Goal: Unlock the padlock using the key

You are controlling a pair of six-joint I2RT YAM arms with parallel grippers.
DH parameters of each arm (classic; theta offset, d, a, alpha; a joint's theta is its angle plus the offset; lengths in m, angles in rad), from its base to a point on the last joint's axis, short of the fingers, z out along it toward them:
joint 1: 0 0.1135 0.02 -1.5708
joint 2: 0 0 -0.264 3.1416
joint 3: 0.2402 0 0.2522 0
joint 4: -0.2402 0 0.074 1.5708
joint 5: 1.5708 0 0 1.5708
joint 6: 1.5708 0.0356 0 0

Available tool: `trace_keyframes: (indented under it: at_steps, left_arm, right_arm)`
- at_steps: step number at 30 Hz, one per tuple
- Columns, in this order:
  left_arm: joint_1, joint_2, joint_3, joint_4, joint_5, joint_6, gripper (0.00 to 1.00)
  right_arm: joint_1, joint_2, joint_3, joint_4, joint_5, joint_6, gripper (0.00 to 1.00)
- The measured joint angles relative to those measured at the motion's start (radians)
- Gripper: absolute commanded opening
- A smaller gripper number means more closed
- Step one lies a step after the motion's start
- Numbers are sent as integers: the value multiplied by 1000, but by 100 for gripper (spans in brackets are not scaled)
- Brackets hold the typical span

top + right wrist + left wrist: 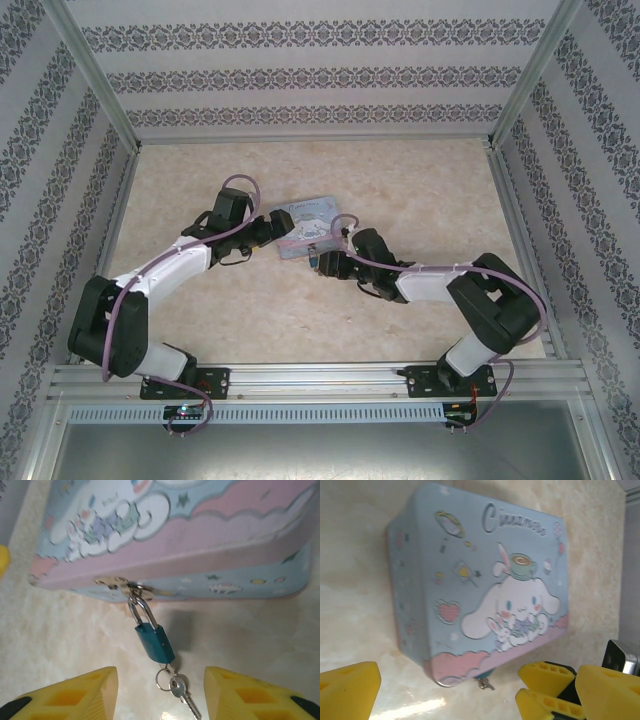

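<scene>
One teal padlock (pixel 155 642), silvery shackle, hangs off the tin (pixel 200 545) — key (pixel 182 696) ringed beneath. Left fingers gape wide, right fingers half open, both empty; bare surface (pixel 60 640) around its near edge.

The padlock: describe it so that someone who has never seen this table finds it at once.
Find the pastel-blue cartoon tin on the table. A metal hasp sits on its side wall, and the padlock is hooked through it by a thin silvery shackle. It is the small teal block, unlike the silvery key just below it.
</scene>
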Motion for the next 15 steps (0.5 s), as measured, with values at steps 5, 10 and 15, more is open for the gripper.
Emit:
trace_keyframes:
  at_steps: [5,10,15]
  left_arm:
    - [23,29,2,-33,7,27,100]
    - [36,34,2,-42,11,40,100]
    - [45,34,2,-42,15,40,100]
  right_arm:
    - [21,68,47,-10,-3,-26,49]
    - [21,105,78,-11,-3,-32,49]
    - [27,129,96,-16,-3,-41,49]
